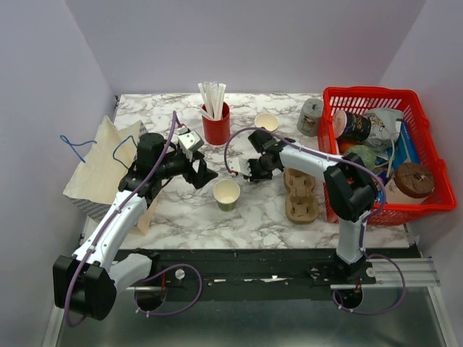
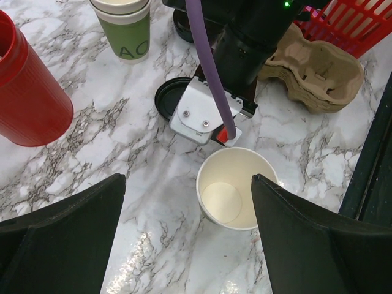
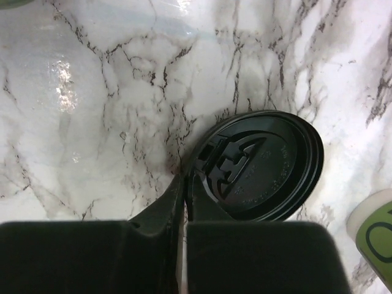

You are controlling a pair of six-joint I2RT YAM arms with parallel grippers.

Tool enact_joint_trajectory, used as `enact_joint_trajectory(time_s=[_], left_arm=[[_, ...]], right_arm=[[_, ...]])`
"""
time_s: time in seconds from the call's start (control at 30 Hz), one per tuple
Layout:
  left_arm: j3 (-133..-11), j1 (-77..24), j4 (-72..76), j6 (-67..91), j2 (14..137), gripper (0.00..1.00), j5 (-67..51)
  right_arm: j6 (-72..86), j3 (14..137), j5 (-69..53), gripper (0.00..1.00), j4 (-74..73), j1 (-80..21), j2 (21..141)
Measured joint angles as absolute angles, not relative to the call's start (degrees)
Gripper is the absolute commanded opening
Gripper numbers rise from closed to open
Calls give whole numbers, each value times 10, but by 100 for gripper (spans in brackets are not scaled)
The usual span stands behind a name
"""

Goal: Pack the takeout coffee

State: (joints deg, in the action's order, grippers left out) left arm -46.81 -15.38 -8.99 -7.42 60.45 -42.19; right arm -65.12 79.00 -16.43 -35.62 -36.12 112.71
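Note:
A cream paper cup with a green band [image 1: 226, 194] stands open and upright on the marble table; in the left wrist view it [image 2: 236, 187] sits just ahead of my open left gripper [image 2: 187, 208], close to the right finger, untouched. In the top view the left gripper [image 1: 205, 176] is just left of the cup. My right gripper [image 1: 244, 170] is shut on the rim of the round black lid [image 3: 263, 171], low over the table; I cannot tell whether the lid rests on it. The lid also shows in the left wrist view [image 2: 170, 97]. A second green-banded cup [image 1: 266, 121] stands farther back.
A red cup of white straws [image 1: 215, 126] stands at the back. A brown pulp cup tray [image 1: 300, 194] lies right of the right gripper. A red basket [image 1: 434, 155] of items fills the right side. A paper bag [image 1: 98, 170] lies at the left.

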Motion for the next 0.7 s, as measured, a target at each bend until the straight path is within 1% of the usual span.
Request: enact_joint_trajectory(time_s=[0.13, 0.23, 0.33, 0.4, 0.5, 0.7], left_arm=[[-468, -153, -91, -77, 604, 91, -422], [-468, -153, -93, -85, 604, 92, -422], [-468, -153, -98, -105, 595, 92, -418], [-468, -153, -104, -120, 584, 93, -413], [-468, -153, -110, -140, 566, 93, -406], [-468, -153, -124, -167, 548, 93, -403]], right_arm=[[-604, 794, -161, 1, -357, -361, 1096], [-557, 806, -172, 0, -361, -361, 1047], [-502, 839, -217, 1, -368, -359, 994], [-455, 863, -266, 1, -370, -357, 967], [-358, 893, -391, 1, -371, -346, 947], [-175, 897, -626, 3, -368, -324, 986]])
